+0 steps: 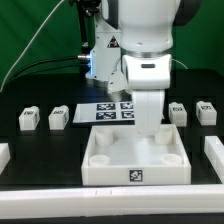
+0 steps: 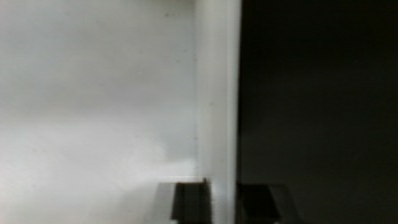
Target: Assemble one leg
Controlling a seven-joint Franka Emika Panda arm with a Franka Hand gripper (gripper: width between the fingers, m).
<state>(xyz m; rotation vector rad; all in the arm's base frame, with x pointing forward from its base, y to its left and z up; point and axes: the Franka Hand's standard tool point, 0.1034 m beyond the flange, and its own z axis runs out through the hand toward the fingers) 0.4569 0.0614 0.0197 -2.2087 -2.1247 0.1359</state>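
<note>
Tool [image 2: 224, 202]: down at the white panel [image 1: 108, 172] rim, clenched on it.
Legs [image 1: 58, 116]: four on tabletop [image 1: 40, 150], flanking the panel.

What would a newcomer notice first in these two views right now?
The white arm fills the middle of the exterior view, and its gripper hangs at the far rim of the large white panel. Four small legs stand apart on the black table, two at the exterior view's left and two at its right. In the wrist view, the white panel's edge runs between the fingertips.
</note>
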